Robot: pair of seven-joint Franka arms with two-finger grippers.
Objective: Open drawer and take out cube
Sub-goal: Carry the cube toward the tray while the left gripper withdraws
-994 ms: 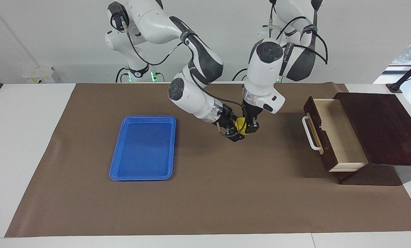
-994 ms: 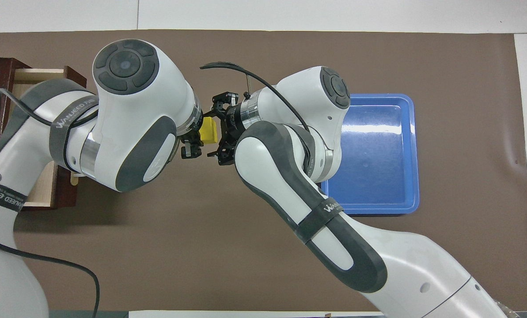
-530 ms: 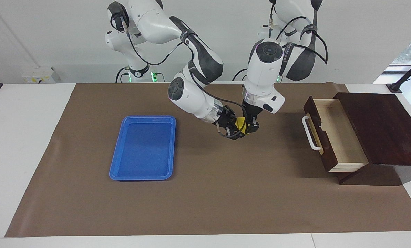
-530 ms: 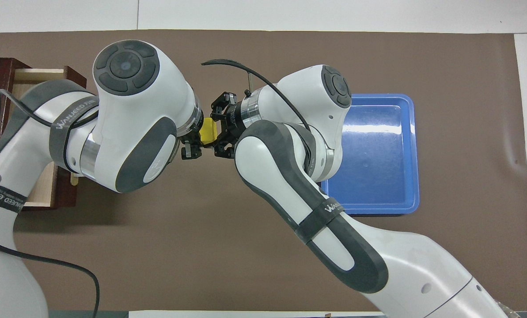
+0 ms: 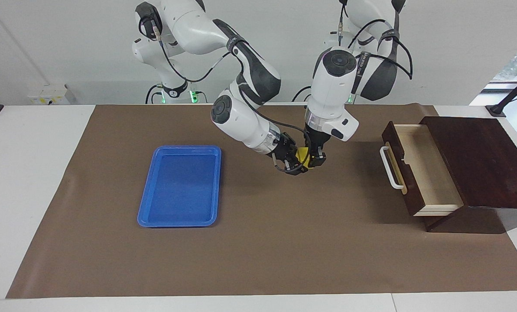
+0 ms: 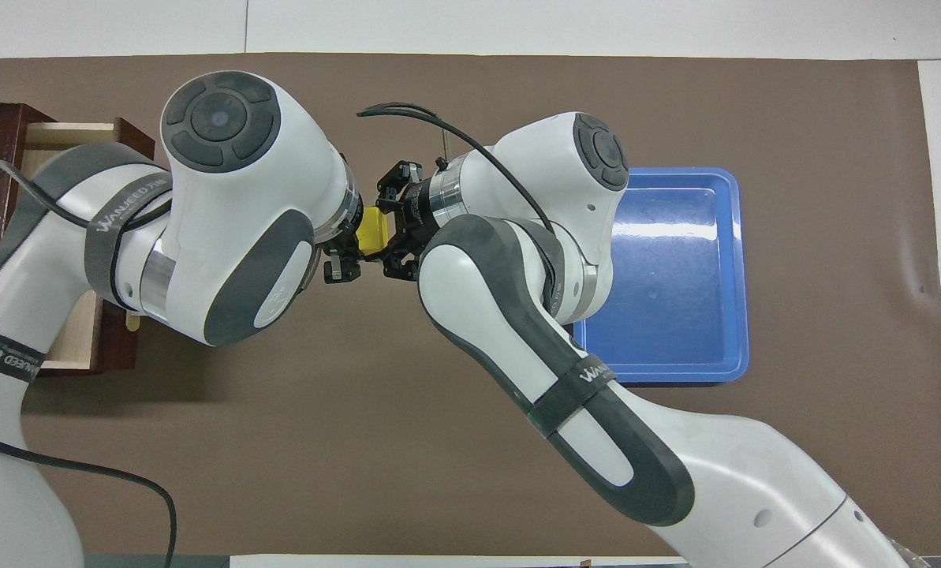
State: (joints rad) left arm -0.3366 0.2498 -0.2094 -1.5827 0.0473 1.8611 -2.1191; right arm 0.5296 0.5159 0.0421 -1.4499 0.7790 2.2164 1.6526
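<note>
The small yellow cube point(image 5: 302, 154) hangs in the air over the middle of the brown mat, between the two grippers; it also shows in the overhead view point(image 6: 374, 231). My left gripper point(image 5: 315, 160) comes down from above and is shut on the cube. My right gripper point(image 5: 296, 164) comes in sideways from the tray's side and has its fingers closed against the cube as well. The dark wooden drawer point(image 5: 403, 190) stands pulled open at the left arm's end of the table, with a white bar handle point(image 5: 388, 168) and a pale, bare interior. In the overhead view the left arm covers most of the drawer point(image 6: 68, 132).
A flat blue tray point(image 5: 178, 223) lies on the mat toward the right arm's end, with nothing in it; it also shows in the overhead view point(image 6: 742, 268). The dark wooden box point(image 5: 479, 160) holds the drawer. The brown mat point(image 5: 258, 251) covers the table.
My right gripper has moved in onto the cube and its fingers have narrowed around it. My left gripper has stayed in place with the cube.
</note>
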